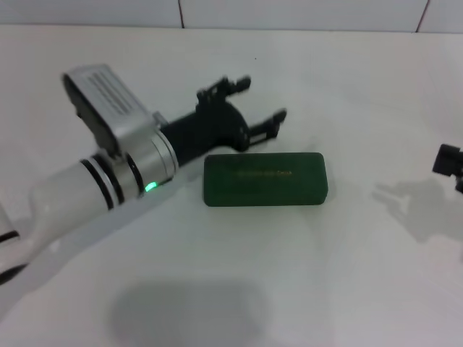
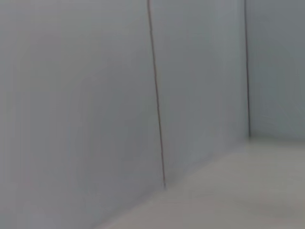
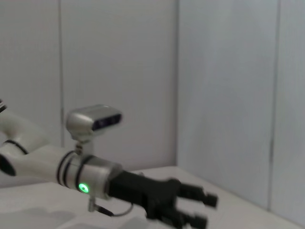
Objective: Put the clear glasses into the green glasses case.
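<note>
1. your left gripper (image 1: 253, 101) reaches out over the white table (image 1: 304, 275), just behind the far long edge of the green glasses case (image 1: 265, 179). its black fingers (image 1: 226, 87) are spread apart with nothing between them, and they touch nothing you can make out.
2. the right wrist view shows that same left gripper (image 3: 202, 210) from the side, fingers parted and empty, with the silver wrist camera (image 3: 94, 120) standing above the arm and a green light (image 3: 83, 187) lit on the wrist ring.
3. the green glasses case lies flat on the table, lid shut, gold lettering (image 1: 262, 173) facing up. its long side runs left to right. with the lid down you cannot tell what is inside.
4. the left forearm (image 1: 72, 188) runs across the left side of the table and partly covers the surface behind the case's left end; nothing rests on top of the case.
5. your right gripper (image 1: 448, 163) shows only as a black piece at the right edge of the head view, well apart from the case, with its shadow on the table beside it. whether its fingers are parted cannot be told.
6. the clear glasses do not show in any view.
7. the left wrist view shows only pale wall panels (image 2: 86, 105) with a dark seam (image 2: 156, 95) and a bit of tabletop.
</note>
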You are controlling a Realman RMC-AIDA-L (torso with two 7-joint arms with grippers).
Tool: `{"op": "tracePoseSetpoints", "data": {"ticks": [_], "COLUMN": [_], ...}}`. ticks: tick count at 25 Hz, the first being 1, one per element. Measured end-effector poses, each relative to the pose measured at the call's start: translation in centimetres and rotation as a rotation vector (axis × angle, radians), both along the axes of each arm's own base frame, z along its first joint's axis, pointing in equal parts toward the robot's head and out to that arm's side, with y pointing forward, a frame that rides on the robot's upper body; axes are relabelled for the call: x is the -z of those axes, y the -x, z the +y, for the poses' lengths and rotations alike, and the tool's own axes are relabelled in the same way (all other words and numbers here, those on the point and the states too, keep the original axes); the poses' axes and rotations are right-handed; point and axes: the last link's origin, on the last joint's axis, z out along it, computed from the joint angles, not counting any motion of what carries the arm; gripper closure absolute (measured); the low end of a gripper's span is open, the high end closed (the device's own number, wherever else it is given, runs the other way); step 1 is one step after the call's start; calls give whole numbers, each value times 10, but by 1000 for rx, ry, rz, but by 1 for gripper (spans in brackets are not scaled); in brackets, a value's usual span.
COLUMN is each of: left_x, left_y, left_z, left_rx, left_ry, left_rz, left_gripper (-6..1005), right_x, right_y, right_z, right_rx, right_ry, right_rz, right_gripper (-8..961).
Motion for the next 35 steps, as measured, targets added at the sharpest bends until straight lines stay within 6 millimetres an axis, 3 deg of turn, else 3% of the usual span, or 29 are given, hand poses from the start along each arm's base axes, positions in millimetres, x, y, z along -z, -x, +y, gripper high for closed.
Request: {"op": "tracePoseSetpoints", "data": {"ticks": [9, 12, 15, 23, 28, 35], "left_x": [-64, -76, -85, -84, -77, -74], "left_y": [-23, -26, -27, -6, 8, 20], "left_z": [34, 36, 31, -4, -17, -28], "left_rx": [-55, -19, 62, 181, 158, 130], "left_ry": [57, 98, 188, 339, 312, 288], "left_rz": [-356, -360, -305, -160, -149, -161], "left_gripper": [137, 137, 137, 137, 137, 137], "right_x": [-12, -12, -9, 9, 25, 32], "right_y": [12, 24, 37, 68, 72, 70], "right_z": [22, 35, 45, 51, 56, 54], "right_rx": [53, 55, 37, -113, -112, -133], "right_ry": [-80, -36, 10, 200, 235, 227], "right_rz": [143, 163, 168, 69, 2, -34], "right_gripper": [767, 761, 694, 517, 309, 116]}}
